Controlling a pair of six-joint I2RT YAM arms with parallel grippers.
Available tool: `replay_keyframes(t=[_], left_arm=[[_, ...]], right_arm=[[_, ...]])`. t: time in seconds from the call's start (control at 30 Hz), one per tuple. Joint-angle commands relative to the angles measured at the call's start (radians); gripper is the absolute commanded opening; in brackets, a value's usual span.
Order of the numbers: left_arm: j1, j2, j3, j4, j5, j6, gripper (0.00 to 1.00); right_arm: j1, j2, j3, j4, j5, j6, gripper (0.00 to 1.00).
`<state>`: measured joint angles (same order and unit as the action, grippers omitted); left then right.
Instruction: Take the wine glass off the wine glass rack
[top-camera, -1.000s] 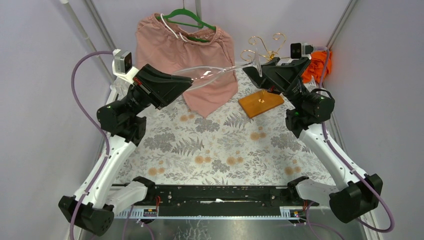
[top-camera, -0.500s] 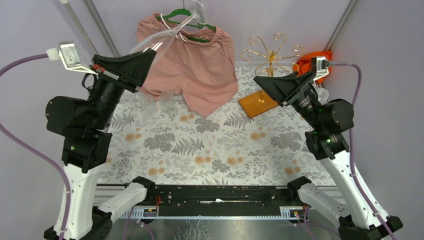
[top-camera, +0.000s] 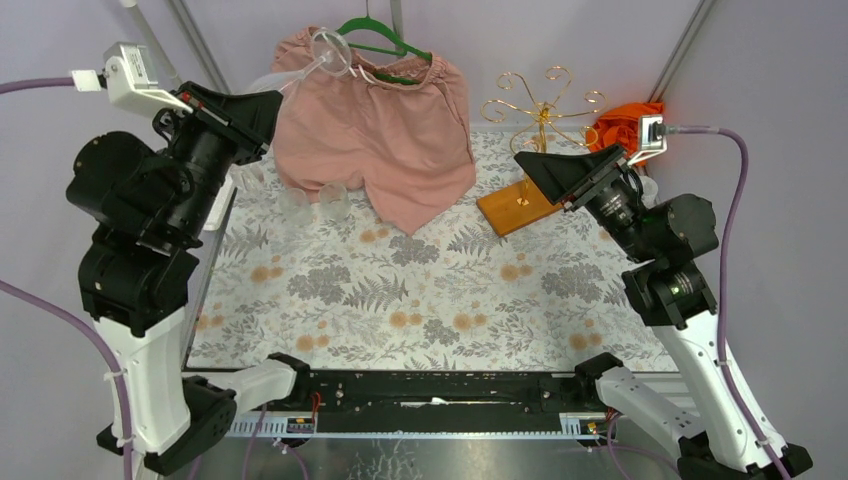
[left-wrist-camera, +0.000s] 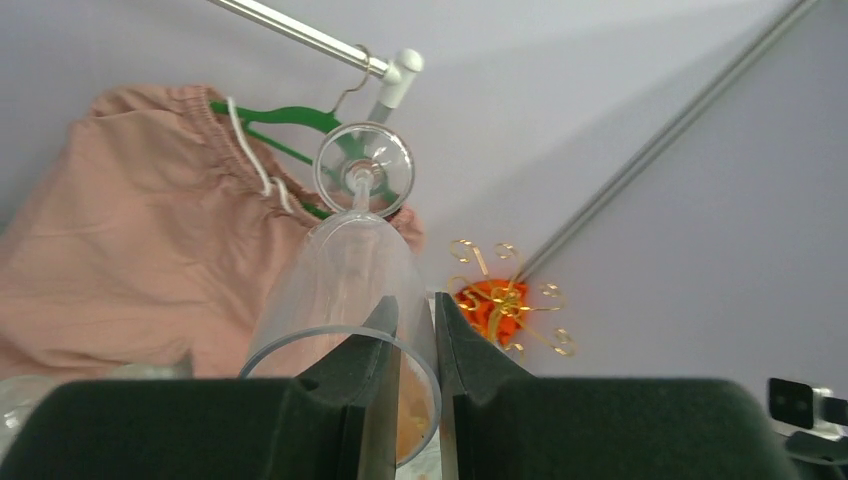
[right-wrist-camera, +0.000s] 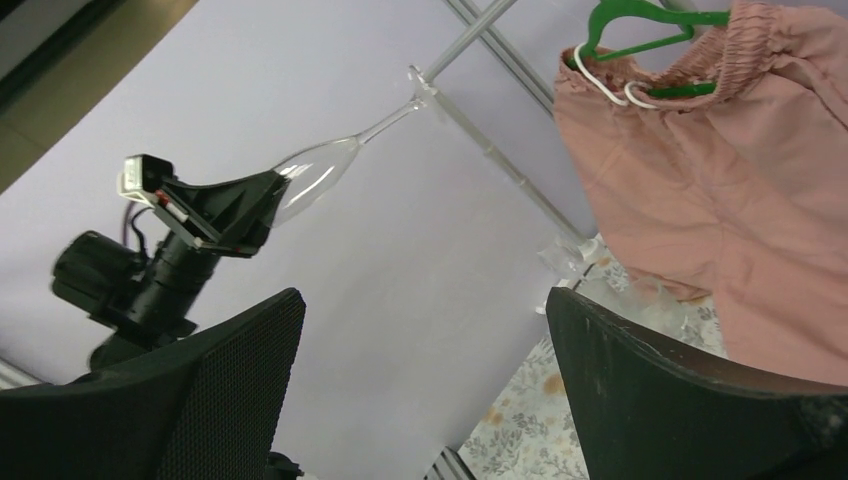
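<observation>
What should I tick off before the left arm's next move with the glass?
1. wine glass off the wine glass rack: ok, held high, far to its left.
2. left gripper grip: ok, fingers pinch the bowl wall at the rim.
3. Glass whole: ok, stem and foot visible.
4. Clearance from green hanger and pink shorts: cannot tell, they overlap in view.
5. right gripper: ok, open and empty.
6. Rack upright: ok.
</observation>
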<state>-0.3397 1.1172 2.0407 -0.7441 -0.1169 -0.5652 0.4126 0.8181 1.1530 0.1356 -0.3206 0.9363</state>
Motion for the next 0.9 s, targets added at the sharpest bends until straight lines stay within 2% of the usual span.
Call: replay_keyframes(t=[0.0, 0.1, 0.3, 0.53, 0.67, 0.87], left_arm=[[0.004, 0.102, 0.199, -0.242, -0.086, 0.067, 0.0], [0.004, 0.151, 0.273, -0.354, -0.096, 0.086, 0.0], [0.004, 0.222, 0.257, -0.457, -0.004, 0.117, 0.0], [0.004, 0.229, 0.084, -0.458, 0.061, 0.137, 0.0], [0.0, 0.248, 0.001, -0.439, 0.17, 0.166, 0.01], [-0.1, 0.301, -0.1, -0.437, 0.09, 0.216, 0.02]], right_arm=[[0.005, 0.017, 0.058, -0.031, 0.027, -0.071, 1.0], [0.005, 0.028, 0.056, -0.027, 0.031, -0.079, 1.0], [0.004, 0.058, 0.05, -0.012, 0.021, -0.062, 1.0], [0.004, 0.069, 0.041, -0.008, 0.02, -0.042, 1.0], [0.005, 0.074, 0.037, -0.009, 0.022, -0.031, 1.0], [0.004, 0.072, 0.044, -0.04, 0.036, -0.032, 1.0]])
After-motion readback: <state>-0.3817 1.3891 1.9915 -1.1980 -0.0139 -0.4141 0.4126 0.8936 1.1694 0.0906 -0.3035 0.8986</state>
